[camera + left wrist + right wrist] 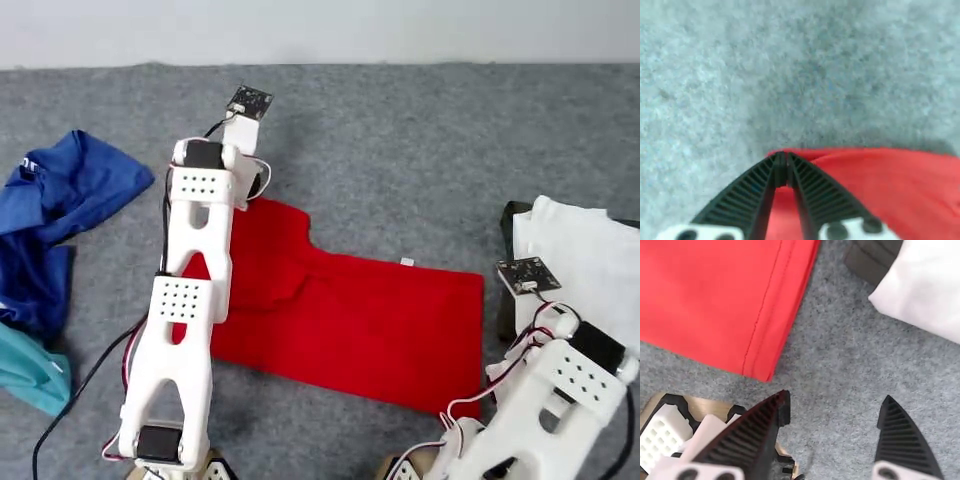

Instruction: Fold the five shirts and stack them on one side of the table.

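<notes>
While the red shirt (370, 320) lies spread on the grey table (420, 150), the left gripper (782, 167) is pinched closed on one of its corners; the right gripper (836, 407) hangs with jaws apart just beside its hem, the white shirt (580, 250) near.

Grey felt-like table surface (400, 140) — a pale, plain wall (400, 30) behind it.

Overhead and close wrist cameras share the red shirt (350, 320).

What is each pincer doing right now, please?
Left pincer: closed on the red shirt at its edge.
Right pincer: open, holding nothing.
</notes>
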`<state>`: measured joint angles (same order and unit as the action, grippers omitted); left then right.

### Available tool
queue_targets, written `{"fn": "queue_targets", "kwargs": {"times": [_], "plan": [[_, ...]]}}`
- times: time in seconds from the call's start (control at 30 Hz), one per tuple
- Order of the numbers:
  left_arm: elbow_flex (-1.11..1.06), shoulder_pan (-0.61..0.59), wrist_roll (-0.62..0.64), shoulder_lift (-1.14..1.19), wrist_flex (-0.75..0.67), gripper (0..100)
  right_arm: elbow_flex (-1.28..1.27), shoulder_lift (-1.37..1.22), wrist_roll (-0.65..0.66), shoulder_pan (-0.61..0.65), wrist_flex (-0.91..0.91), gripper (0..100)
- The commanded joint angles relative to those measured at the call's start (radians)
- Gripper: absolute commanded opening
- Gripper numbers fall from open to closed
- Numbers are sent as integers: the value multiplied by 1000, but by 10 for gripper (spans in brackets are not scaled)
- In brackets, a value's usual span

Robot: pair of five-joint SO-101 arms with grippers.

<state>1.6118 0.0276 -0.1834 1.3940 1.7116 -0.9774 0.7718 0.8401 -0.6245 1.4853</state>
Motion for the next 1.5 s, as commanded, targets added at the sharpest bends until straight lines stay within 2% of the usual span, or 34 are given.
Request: {"fn": "queue_targets", "kwargs": {"times": [0.0, 0.33, 0.57, 0.83, 1.13, 1.37, 1.47], "plan": [[65, -15, -15, -146, 46, 13, 2, 2, -6, 8, -4, 289], [61, -18, -9, -247, 46, 12, 2, 8, -8, 8, 4, 289], [-97, -26, -11, -206, -2, 19, 2, 8, -8, 8, 4, 289], [-127, -29, -11, -115, -92, 139, 2, 8, -6, 8, 4, 289], [-128, -44, -12, -49, -226, 137, 2, 2, -8, 8, 2, 289], [-131, -41, -15, -48, -232, 133, 2, 8, -8, 8, 1, 289], [-131, -40, -15, -48, -229, 83, 2, 8, -8, 8, 4, 289]]}}
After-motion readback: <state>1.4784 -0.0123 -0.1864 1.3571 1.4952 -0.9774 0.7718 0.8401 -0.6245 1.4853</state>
